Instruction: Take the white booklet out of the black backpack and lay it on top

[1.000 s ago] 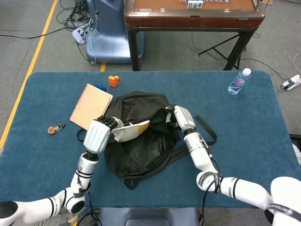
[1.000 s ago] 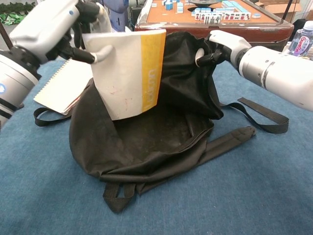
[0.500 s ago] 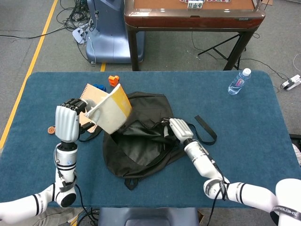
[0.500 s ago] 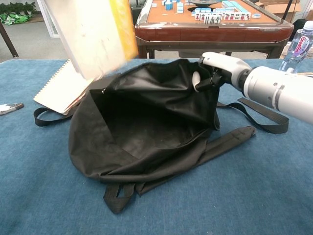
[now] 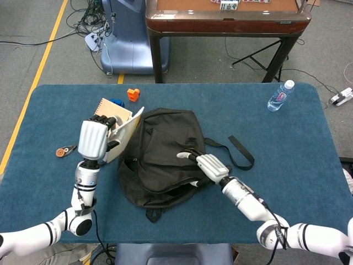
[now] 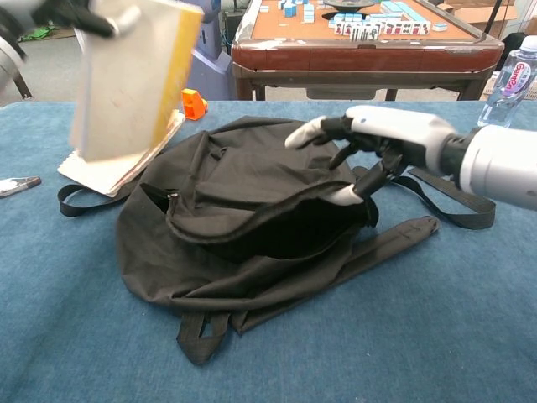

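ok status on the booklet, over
Left hand holds white booklet clear of black backpack, up at its left side. Right hand open over the bag, holding nothing. Not yet laid on top.

Robotics lab or test hall, not home. Blue-carpeted bench (image 5: 309, 165) standing on grey carpet floor (image 5: 49, 61); yellow tape line (image 5: 34, 83) running along floor at left. Cable tangle (image 5: 85, 22) lying beside blue machine base (image 5: 124, 38). Wooden mahjong table (image 5: 226, 16) carrying tiles (image 6: 369, 27) sitting behind bench. Tripod legs (image 5: 259, 55) showing underneath it.
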You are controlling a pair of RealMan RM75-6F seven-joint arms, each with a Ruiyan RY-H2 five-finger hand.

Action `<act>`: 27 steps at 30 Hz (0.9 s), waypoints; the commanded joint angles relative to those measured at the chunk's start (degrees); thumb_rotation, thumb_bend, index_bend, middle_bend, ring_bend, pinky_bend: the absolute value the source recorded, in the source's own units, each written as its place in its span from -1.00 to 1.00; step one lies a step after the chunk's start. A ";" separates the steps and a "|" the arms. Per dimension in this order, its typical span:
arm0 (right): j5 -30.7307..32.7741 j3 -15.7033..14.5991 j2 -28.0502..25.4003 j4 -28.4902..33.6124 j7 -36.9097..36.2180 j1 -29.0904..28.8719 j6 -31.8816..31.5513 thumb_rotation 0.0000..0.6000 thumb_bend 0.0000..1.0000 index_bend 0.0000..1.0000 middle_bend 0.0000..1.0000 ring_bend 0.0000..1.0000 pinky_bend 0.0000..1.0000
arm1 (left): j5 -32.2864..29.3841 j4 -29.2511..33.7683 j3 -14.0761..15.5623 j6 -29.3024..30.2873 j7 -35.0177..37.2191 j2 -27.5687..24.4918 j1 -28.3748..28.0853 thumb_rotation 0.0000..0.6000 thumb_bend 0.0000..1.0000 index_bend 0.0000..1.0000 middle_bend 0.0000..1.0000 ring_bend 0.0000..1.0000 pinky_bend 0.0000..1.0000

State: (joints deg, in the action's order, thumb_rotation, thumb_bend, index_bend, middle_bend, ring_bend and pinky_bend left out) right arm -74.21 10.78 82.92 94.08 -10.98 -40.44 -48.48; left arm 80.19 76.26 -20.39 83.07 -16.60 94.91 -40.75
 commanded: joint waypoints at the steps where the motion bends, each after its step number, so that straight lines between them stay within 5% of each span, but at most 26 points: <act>1: -3.19 0.41 -1.80 1.76 -2.96 2.07 -4.53 1.00 -0.42 -0.69 -0.75 -0.91 -0.66 | -4.13 0.95 1.53 -4.62 -2.48 1.98 -0.62 1.00 -0.19 0.31 0.45 0.31 0.26; 4: -3.78 1.65 -2.72 1.85 -3.87 2.87 -7.44 1.00 -0.42 -0.69 -0.73 -0.91 -0.66 | -8.45 6.19 2.09 -8.97 -5.12 1.15 -0.48 0.92 -0.25 0.09 0.39 0.29 0.22; 6: -3.76 2.54 -3.21 1.64 -3.90 3.26 -9.16 1.00 -0.42 -0.69 -0.70 -0.91 -0.66 | -11.01 10.30 2.34 -11.25 -6.56 0.14 -0.38 0.43 -0.45 -0.07 0.34 0.26 0.18; 8: -3.13 3.33 -3.86 1.71 -3.79 3.54 -10.14 1.00 -0.42 -0.69 -0.69 -0.91 -0.66 | -14.12 14.73 2.41 -13.84 -7.21 -1.35 -0.23 -0.39 -0.66 -0.23 0.22 0.17 0.12; 10: -2.29 3.91 -4.34 1.75 -3.61 3.68 -10.54 1.00 -0.42 -0.69 -0.69 -0.91 -0.66 | -16.57 18.17 2.21 -15.81 -7.09 -2.82 -0.19 -0.84 -0.72 -0.35 0.12 0.12 0.09; 13: -0.83 4.66 -5.15 1.75 -3.27 3.88 -10.91 1.00 -0.42 -0.69 -0.69 -0.91 -0.66 | -19.20 22.58 1.60 -17.68 -5.42 -5.03 0.07 -1.00 -0.76 -0.49 0.03 0.10 0.06; 22: 1.57 4.08 -8.11 1.45 -0.77 5.00 -10.69 1.00 -0.39 -0.69 -0.67 -0.91 -0.66 | -19.57 22.97 1.85 -15.14 -4.21 -8.43 1.86 -1.00 -0.77 -0.55 -0.08 -0.10 -0.01; 24: 1.69 3.51 -8.94 1.63 0.11 5.64 -11.05 1.00 -0.21 -0.69 -0.62 -0.88 -0.66 | -20.46 22.69 2.21 -14.06 -5.17 -8.99 2.56 -0.46 -0.77 -0.55 -0.09 -0.11 -0.03; 26: 1.61 2.85 -9.59 1.34 0.88 6.49 -11.80 1.00 -0.01 -0.69 -0.55 -0.82 -0.64 | -20.32 22.23 3.10 -12.17 -6.99 -9.72 3.47 0.81 -0.75 -0.53 -0.11 -0.12 -0.04; 27: 1.59 2.53 -9.87 1.27 1.21 6.93 -12.17 1.00 0.08 -0.68 -0.50 -0.77 -0.62 | -19.90 22.07 3.58 -11.40 -7.45 -10.05 3.92 1.00 -0.71 -0.52 -0.12 -0.12 -0.04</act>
State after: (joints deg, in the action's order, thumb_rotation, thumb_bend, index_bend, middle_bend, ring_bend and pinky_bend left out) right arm -72.62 13.73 73.44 95.49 -10.21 -34.00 -60.20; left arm 60.02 98.77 -17.63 70.41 -22.96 85.55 -37.67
